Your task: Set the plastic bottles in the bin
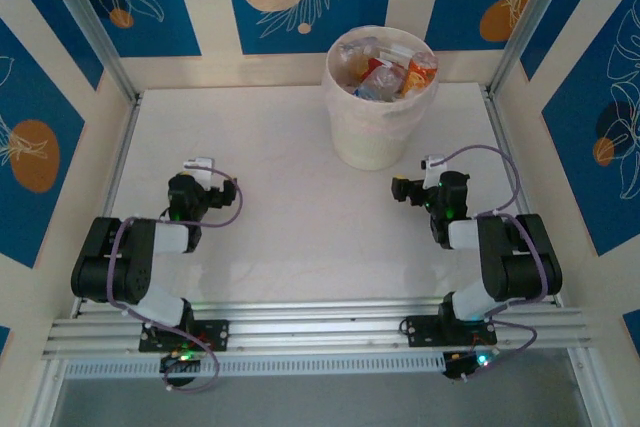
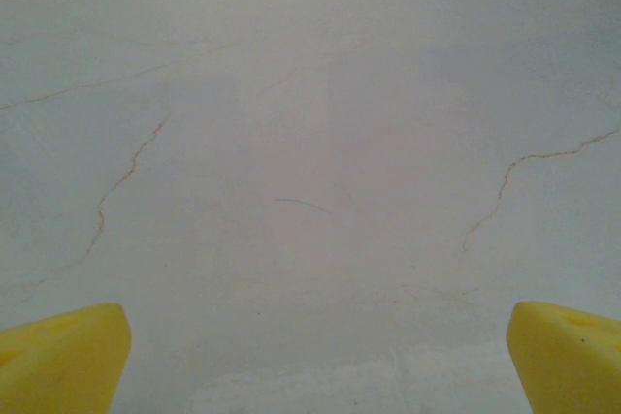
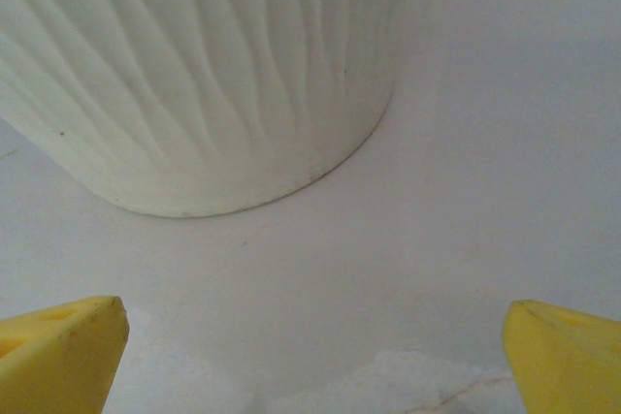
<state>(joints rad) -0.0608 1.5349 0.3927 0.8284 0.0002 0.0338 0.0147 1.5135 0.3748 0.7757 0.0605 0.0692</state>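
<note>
Visible bottles (image 1: pixel 385 72) lie heaped inside bin (image 1: pixel 372 142), far side of table (image 1: pixel 270 217). Probably light, thin-walled, crushable, slick; best pinched across the body. Left gripper (image 2: pixel 315 361) and right gripper (image 3: pixel 315 356) both wide, empty.

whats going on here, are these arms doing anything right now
The job looks about done: the plastic bottles lie piled inside the white bin at the far side of the table. Both robot arms are folded close to their bases. The left gripper is open over bare tabletop. The right gripper is open too, facing the foot of the bin. Neither holds anything.
</note>
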